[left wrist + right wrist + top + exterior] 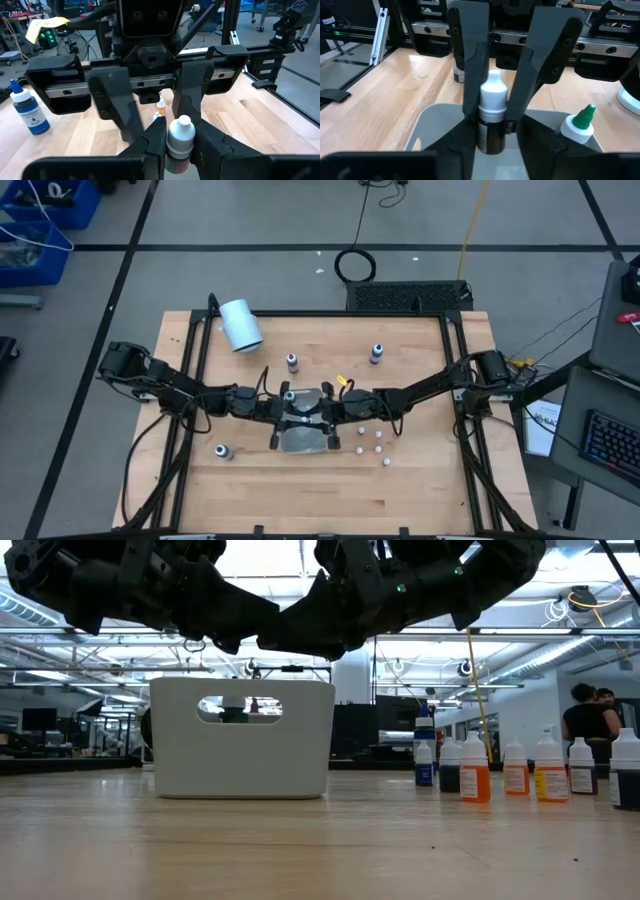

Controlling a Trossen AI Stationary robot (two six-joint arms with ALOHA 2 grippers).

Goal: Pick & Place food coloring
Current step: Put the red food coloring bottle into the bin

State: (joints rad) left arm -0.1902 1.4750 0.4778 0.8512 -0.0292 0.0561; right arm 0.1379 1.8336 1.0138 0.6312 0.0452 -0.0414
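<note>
Both arms meet at the table's middle, over the clear tray [303, 442] [432, 125]. My left gripper [179, 150] is shut on a small food coloring bottle [492, 117] with a dark body and a white cap [181, 131]. My right gripper [494, 150] faces it from the other side, open, with one finger on each side of the bottle's lower body and a thin gap showing on both sides. A green-topped bottle [580, 122] lies in the tray beside them. More bottles [292, 361] [376, 353] [222, 451] stand on the table. My left gripper pinches the bottle's upper body just under the white cap [492, 111] between its two fingers [472, 95]. The fingers come in about level from the table's left side. The bottle stands upright in the hold, over the tray; its base shows between my right gripper's fingers.
A white cylinder [240, 326] lies at the far left of the table. Several small white-capped bottles [370, 442] stand to the right of the tray. A blue bottle [27, 112] stands beyond the left gripper. In the low view a row of bottles [520, 770] stands right of the tray [240, 740].
</note>
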